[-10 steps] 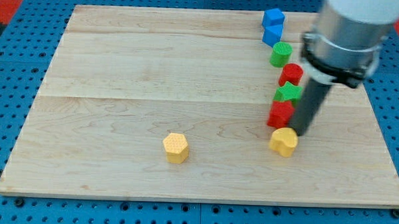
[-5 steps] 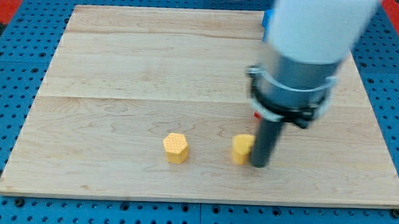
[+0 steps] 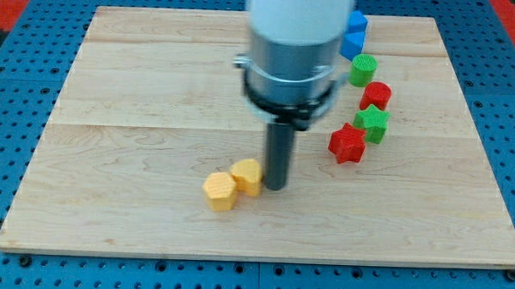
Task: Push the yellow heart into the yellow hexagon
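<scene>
The yellow heart [image 3: 247, 176] lies on the wooden board [image 3: 139, 89], touching the yellow hexagon [image 3: 219, 191], which sits just to its lower left. My tip [image 3: 276, 188] stands at the heart's right side, against it. The arm's grey body rises above the rod toward the view's top.
To the right stand a red star [image 3: 347, 143], a green star [image 3: 373, 123], a red cylinder [image 3: 376, 95], a green cylinder [image 3: 362, 69] and two blue blocks [image 3: 355, 31], in a line running up to the board's top edge.
My tip has swept left, pushing the yellow heart left until it met the yellow hexagon, which has shifted slightly left. The red star and green star are uncovered now.
</scene>
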